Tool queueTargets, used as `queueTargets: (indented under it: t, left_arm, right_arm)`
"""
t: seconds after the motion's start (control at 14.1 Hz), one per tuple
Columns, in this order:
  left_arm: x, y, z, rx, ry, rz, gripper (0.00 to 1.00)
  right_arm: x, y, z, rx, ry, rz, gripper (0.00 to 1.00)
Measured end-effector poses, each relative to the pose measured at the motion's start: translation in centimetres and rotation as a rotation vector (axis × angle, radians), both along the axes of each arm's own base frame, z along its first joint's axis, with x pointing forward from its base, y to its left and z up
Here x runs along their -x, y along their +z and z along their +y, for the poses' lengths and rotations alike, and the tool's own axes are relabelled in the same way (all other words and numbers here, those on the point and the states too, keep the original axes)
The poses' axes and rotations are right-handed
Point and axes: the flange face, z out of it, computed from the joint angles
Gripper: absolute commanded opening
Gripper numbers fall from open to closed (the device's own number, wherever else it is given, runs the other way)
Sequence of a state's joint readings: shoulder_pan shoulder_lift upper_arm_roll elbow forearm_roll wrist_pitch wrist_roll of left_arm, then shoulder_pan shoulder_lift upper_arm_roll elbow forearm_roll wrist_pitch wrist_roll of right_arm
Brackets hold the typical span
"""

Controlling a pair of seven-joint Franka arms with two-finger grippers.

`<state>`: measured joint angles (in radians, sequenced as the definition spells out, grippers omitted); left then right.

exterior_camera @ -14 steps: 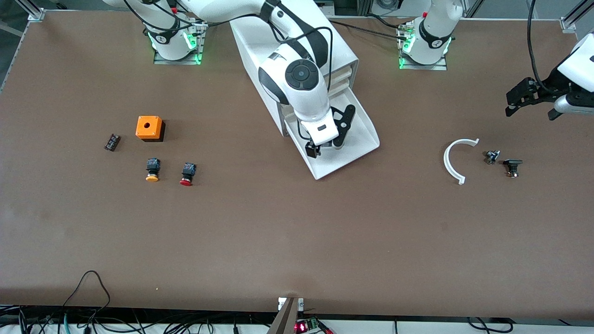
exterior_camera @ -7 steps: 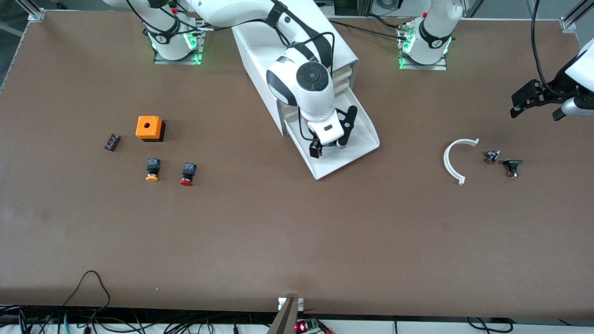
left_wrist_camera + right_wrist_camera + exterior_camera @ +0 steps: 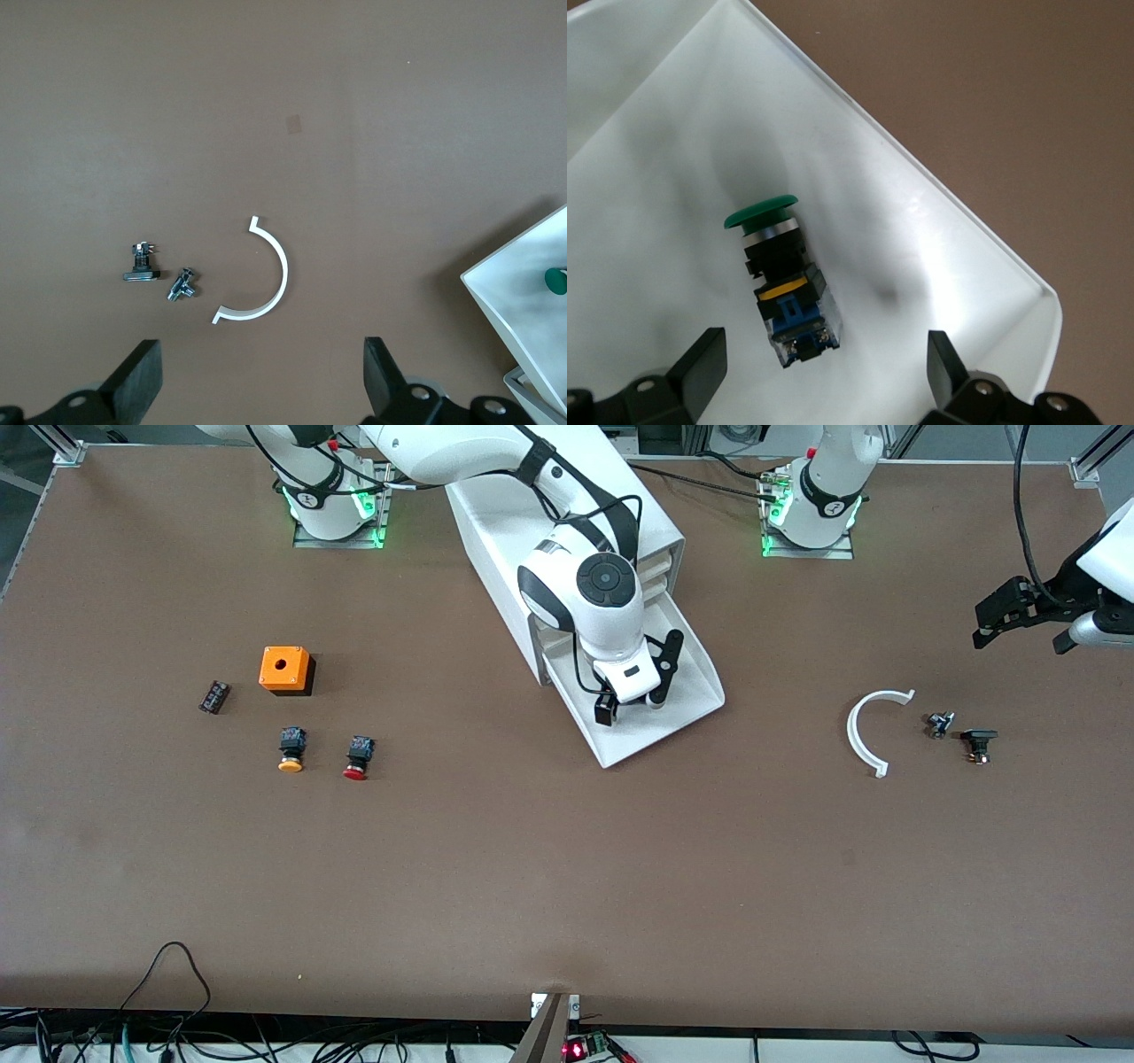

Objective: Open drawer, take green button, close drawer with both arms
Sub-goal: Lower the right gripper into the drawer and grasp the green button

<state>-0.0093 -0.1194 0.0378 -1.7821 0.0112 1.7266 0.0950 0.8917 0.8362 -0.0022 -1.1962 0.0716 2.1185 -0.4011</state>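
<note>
The lowest drawer point(image 3: 687, 707) of the white cabinet point(image 3: 496, 531) stands pulled out. The green-capped button point(image 3: 780, 274) lies on its side in the drawer point(image 3: 921, 221); in the front view my right hand hides it. My right gripper point(image 3: 631, 705) hangs open just over the drawer, its fingers astride the button's black and blue body in the right wrist view point(image 3: 819, 367). My left gripper point(image 3: 1023, 631) is open and empty in the air at the left arm's end of the table point(image 3: 261, 376). The left wrist view shows the drawer's corner point(image 3: 514, 292) and the green cap point(image 3: 556, 281).
An orange box point(image 3: 284, 669), a small black part point(image 3: 213, 696), an orange-capped button point(image 3: 291, 748) and a red-capped button point(image 3: 357, 757) lie toward the right arm's end. A white arc point(image 3: 868, 731) and two small metal parts point(image 3: 939, 724) point(image 3: 978, 744) lie under the left gripper's side.
My right gripper has shifted a little over the drawer toward the left arm's end. My left gripper has barely moved.
</note>
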Motion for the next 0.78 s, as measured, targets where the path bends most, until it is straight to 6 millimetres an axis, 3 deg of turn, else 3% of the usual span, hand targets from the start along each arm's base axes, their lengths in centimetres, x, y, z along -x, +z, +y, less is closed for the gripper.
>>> queueTargets:
  t: [0.78]
  left_arm:
    - [-0.1, -0.3, -0.1, 0.000, -0.002, 0.007, 1.00]
  right_arm:
    - [1.3, -2.4, 1.2, 0.004, 0.022, 0.002, 1.00]
